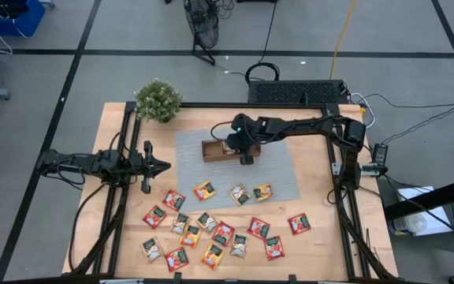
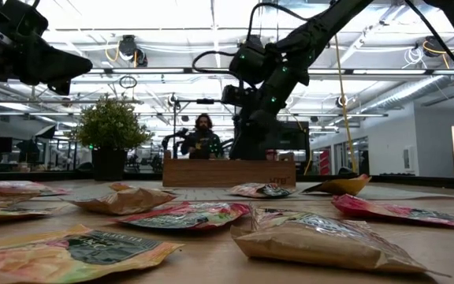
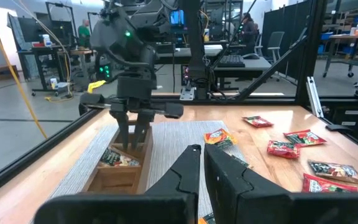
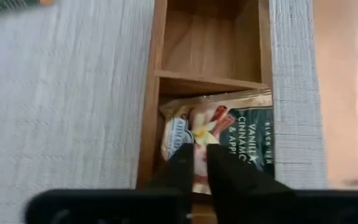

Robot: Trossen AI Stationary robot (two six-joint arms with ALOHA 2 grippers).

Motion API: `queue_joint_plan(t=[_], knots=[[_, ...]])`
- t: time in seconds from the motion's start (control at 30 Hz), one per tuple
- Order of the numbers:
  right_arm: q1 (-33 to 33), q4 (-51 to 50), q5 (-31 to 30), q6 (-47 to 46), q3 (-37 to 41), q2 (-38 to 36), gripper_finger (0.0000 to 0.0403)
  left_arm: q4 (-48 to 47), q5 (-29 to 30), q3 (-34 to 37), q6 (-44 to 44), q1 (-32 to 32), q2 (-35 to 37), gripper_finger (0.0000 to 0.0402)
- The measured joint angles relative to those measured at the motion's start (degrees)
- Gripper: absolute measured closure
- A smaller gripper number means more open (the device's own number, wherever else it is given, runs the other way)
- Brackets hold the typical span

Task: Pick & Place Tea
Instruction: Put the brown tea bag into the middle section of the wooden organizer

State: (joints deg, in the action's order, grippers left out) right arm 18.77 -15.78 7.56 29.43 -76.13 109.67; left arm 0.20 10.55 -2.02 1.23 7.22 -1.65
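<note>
The tea packets are light, thin and crinkly, and they bend and slip easily, so we would pinch 1 by its flat edge, not its puffy middle. The right gripper (image 4: 201, 155) reaches down into the wooden tray (image 1: 211, 155) with its fingers pressed close together, tips on the tea packet in the tray (image 4: 241, 140), but we cannot tell if it is pinching it. We count 16 packets lying loose on the table (image 1: 223, 232) and at least 1 in the 1 tray, while the left gripper (image 1: 164, 166) waits at the side with its fingers together, holding nothing.
</note>
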Motion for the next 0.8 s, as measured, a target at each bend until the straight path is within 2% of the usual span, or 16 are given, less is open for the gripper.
queue_joint_plan(t=[0.27, 0.4, 0.6, 0.8], knots=[[-3.68, -13.52, -7.29, 2.2, -11.47, 0.09, 0.0402, 0.01, 0.0, 0.01, 0.0, -0.01, 0.0, 0.0371], [-3.82, -16.84, -5.38, -0.4, -17.6, -0.12, 0.0403, 0.01, 0.0, 0.02, -0.01, -0.01, 0.0, 0.0371], [-2.47, -15.56, -1.39, -2.99, -14.8, 1.46, 0.0403, 0.01, 0.0, 0.02, -0.01, 0.01, 0.0, 0.0371], [-2.32, -14.15, -1.31, -3.83, -11.93, 5.52, 0.0403, 0.01, -0.04, 0.04, 0.01, 0.01, 0.0, 0.0371]])
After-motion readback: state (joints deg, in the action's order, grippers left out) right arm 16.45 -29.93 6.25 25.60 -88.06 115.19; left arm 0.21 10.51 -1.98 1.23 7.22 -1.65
